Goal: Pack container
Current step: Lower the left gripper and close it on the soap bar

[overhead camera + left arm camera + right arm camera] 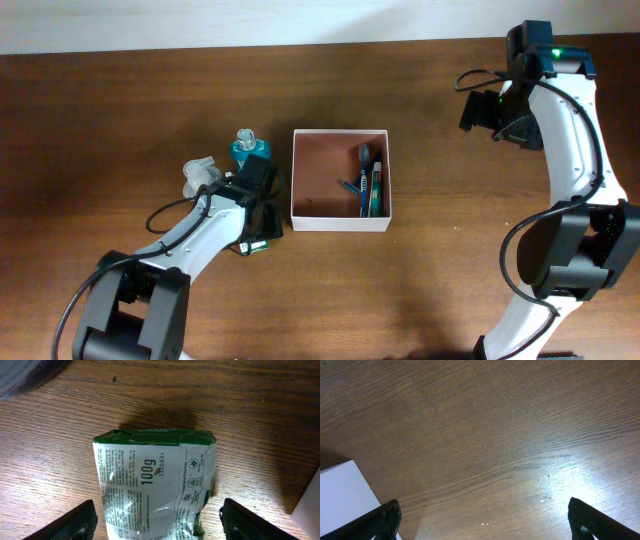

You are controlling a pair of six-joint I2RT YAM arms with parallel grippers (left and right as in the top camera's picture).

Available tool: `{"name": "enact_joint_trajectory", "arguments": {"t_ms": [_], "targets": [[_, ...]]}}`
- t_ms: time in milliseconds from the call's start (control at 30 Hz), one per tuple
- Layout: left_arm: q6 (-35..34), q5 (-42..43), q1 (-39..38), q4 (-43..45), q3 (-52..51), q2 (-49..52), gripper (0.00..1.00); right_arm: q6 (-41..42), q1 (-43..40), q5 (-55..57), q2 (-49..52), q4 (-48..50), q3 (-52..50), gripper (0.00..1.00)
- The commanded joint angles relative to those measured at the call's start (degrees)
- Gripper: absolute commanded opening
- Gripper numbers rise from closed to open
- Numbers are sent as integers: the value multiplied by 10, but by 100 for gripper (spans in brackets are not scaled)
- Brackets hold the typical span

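L gripper low over the table, left of centre, nearer the near edge than the other items. Fingers spread wide and released, nothing gripped. Green/white packet marked "100g" lies flat on the wood btwn the two fingertips, with gaps on both sides and no contact seen. In the overhead view the packet is mostly hidden under the L wrist, w/ only a green bit showing.

Container sits approx mid-table, just right of the L gripper, upright and open-top, w/ white walls and a pinkish-brown floor. Its near-left corner is close to the packet but apart. Inside, a few long blue/teal items lie along the right wall, prob. a tube and a toothbrush, too small to be sure. Rest of the floor is bare.

Pale whitish item sits left of the L wrist; can't tell what it is. Teal bottle stands beyond it, near the container's far-left corner, not touching.

R gripper is toward the far-right corner of the table, well apart from the container. Fingers are wide apart and released, w/ bare wood below.
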Motion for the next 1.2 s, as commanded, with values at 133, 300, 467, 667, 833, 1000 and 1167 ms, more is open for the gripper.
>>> {"name": "enact_joint_trajectory", "arguments": {"t_ms": [133,300,467,667,833,1000,1167], "targets": [[6,-16,-1,9,-7,5,75,0,0,7,-9,0,6,98],[6,-16,-1,12,-7,5,55,0,0,7,-9,0,6,99],[5,-16,-1,12,-7,5,57,0,0,7,-9,0,6,99],[5,-16,-1,13,-7,22,63,0,0,7,-9,0,6,99],[5,-15,-1,13,-7,38,54,0,0,7,-9,0,6,98],[5,-15,-1,13,-7,39,34,0,0,7,-9,0,6,98],[6,9,-1,12,-6,37,19,0,0,7,-9,0,6,99]]}}
